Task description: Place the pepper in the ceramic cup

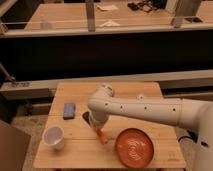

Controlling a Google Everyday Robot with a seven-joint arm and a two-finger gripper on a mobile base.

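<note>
Centre frame: the pincer [99,131] is at the upper end of the small orange-red pepper [102,136] over the wooden counter [80,155], between the white ceramic cup [53,136], lower left, and the round orange plate [135,146].

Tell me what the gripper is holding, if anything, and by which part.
Cannot be told for certain. The gripper hangs over the middle of the table with the pepper at its tip, upper end toward it.

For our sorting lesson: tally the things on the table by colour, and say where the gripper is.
White: 1, cup
Blue: 1, block
Orange: 2, pepper and plate
Total: 4
The gripper is at the pepper's upper end, between cup and plate.
</note>
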